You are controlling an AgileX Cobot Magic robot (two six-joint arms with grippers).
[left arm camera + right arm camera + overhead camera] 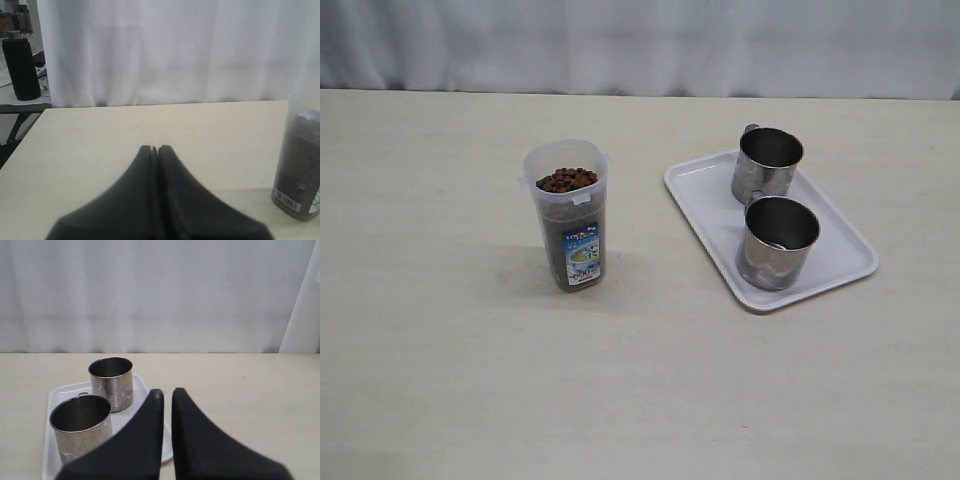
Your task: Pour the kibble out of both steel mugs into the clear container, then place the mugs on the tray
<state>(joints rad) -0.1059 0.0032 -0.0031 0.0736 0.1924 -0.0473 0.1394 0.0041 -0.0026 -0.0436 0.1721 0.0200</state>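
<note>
The left gripper (154,149) was clenched, its two black fingers (142,172) pressed flat against each other from root to tip, with nothing between them and nothing touching them; it hung above bare table (100,135), and the clear container (300,165) stood well apart from it. The right gripper (166,391) was closed as well, only a thin slit showing between its fingers (192,415), and it held nothing and touched nothing. Beyond its tips lay the tray (55,395) with the two steel mugs, both upright and showing bare steel inside. In the exterior view the clear container (567,215) stood upright on the pale table (440,350), left of centre, its blue-and-white label (583,256) low on the side facing the camera. The kibble (566,180) filled it about three quarters of the way up, a brown heap visible through the open top. The tray (700,185) lay at about three o'clock from the container, apart from it and turned at a slant on the table. On it the far mug (766,165) stood at roughly twelve o'clock from the near mug (777,243), the two close together; whether they touched could not be told. A white curtain (620,45) closed off the far edge of the table.
</note>
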